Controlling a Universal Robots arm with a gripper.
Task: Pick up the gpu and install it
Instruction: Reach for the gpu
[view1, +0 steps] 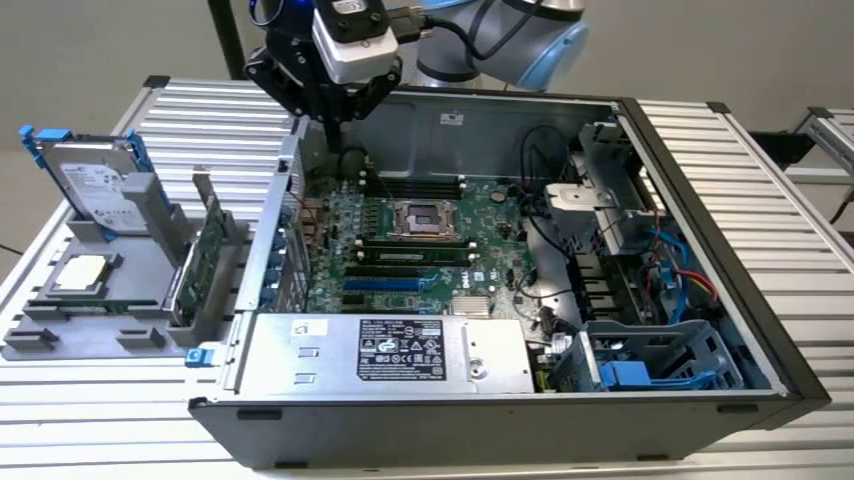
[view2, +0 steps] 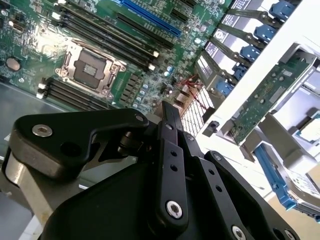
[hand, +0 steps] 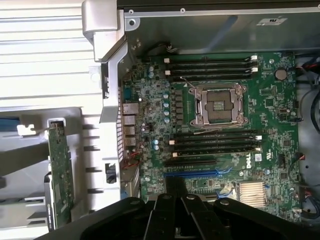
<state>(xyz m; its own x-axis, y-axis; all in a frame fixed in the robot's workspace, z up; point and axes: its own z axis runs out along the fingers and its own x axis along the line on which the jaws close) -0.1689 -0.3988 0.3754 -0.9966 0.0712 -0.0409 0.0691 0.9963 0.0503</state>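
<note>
Hand is poised over the case edge, closed together, nothing gripped. The gpu is stood in its holder nearby; approached shut, it could be knocked over.

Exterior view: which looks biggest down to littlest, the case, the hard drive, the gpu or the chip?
1. case
2. hard drive and gpu: too close to rank, since the gpu stands nearly edge-on
3. chip

Light is bright and even, and glare whitens the ribbed table in the first wrist view.
</note>
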